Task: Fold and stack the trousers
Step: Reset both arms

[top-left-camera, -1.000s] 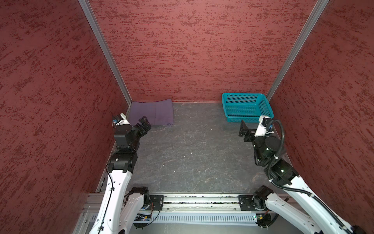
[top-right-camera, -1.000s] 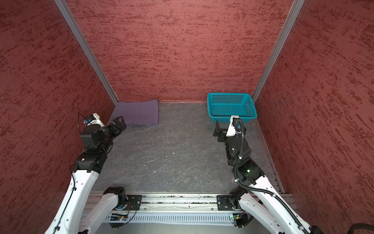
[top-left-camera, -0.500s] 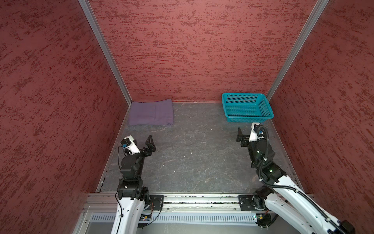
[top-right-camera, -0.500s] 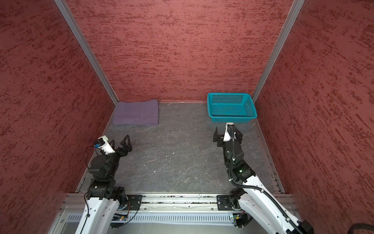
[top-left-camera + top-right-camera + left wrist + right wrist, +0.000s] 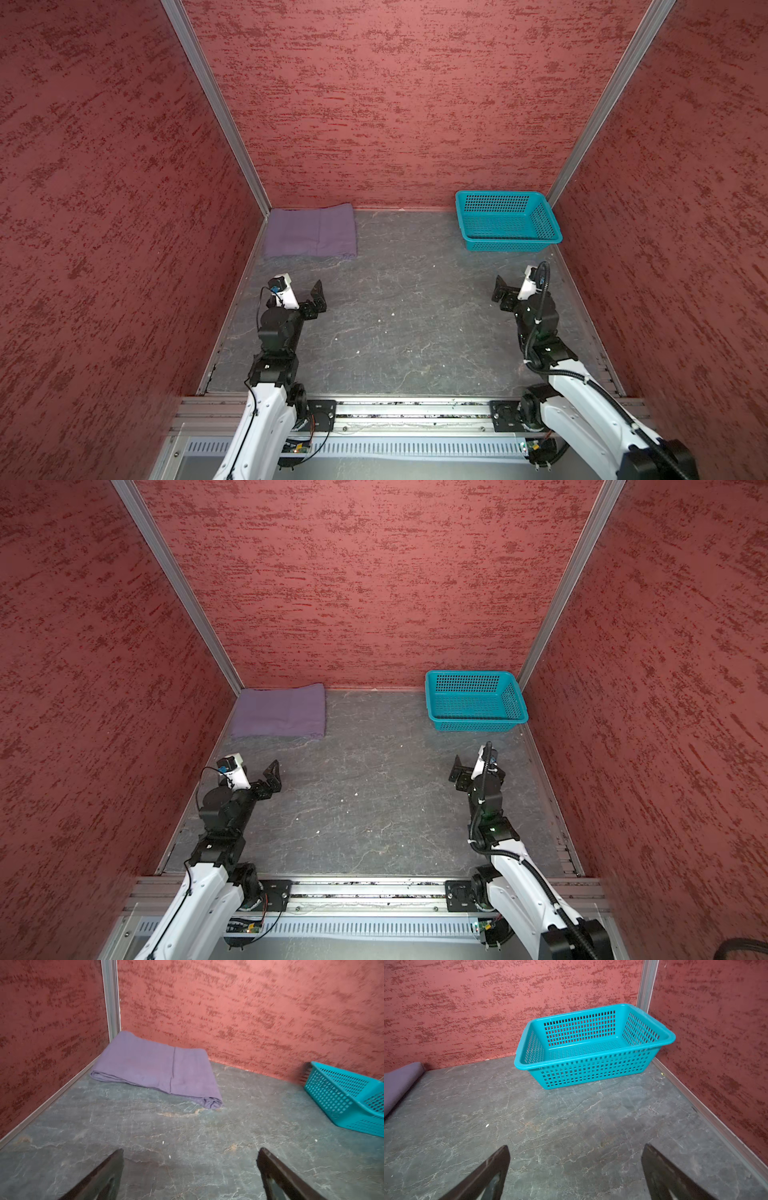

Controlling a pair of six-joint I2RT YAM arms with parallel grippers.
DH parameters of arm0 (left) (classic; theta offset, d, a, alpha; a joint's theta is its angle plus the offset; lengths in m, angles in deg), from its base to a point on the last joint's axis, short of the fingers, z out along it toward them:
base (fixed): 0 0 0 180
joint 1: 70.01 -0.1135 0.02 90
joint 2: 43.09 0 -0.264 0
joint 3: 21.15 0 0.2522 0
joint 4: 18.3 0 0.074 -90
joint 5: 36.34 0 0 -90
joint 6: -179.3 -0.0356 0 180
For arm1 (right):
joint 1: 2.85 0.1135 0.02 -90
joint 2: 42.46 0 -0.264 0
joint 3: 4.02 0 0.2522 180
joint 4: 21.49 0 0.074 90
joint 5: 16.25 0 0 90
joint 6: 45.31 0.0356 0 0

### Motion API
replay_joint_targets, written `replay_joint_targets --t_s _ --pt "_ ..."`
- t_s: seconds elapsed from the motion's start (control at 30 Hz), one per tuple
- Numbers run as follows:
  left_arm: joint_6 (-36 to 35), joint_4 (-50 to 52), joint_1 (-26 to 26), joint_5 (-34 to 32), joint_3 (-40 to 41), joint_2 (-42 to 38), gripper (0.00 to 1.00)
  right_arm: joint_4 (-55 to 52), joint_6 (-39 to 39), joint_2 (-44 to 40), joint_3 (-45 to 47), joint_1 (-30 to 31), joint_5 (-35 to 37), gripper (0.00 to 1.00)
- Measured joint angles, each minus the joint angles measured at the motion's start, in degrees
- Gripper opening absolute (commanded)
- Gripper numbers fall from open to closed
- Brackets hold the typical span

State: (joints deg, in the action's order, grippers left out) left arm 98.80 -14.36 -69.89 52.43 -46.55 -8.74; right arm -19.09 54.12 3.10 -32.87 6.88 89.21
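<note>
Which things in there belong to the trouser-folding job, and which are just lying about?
For the job:
- purple trousers, folded flat in a far corner
- left gripper and right gripper, both open, holding nothing

Just lying about:
- teal perforated basket, empty, in the other far corner
- grey table

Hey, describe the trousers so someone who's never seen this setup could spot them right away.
Look along the red back wall to its corner on the robot's left. There, on the grey tabletop, lie the trousers, folded into a flat rectangle. They are soft lavender cloth, unlike the rigid teal basket in the opposite back corner.
</note>
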Motion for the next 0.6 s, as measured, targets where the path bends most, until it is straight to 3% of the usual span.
replay_joint_targets --t_s 0.3,0.47,0.6 --pt "-1.46 -16.87 -1.62 -5.05 1.20 23.06 0.99 6.47 -0.70 6.05 1.66 -4.00 1.51 0.99" --pt "-0.74 -23.47 -5.27 -5.03 -1.36 32.24 0.99 5.31 3.78 10.60 3.10 -4.83 10.93 0.99" --pt "-0.74 -27.50 -6.84 -3.87 -3.28 36.26 0.99 6.91 4.92 11.08 3.13 -5.60 14.10 0.99"
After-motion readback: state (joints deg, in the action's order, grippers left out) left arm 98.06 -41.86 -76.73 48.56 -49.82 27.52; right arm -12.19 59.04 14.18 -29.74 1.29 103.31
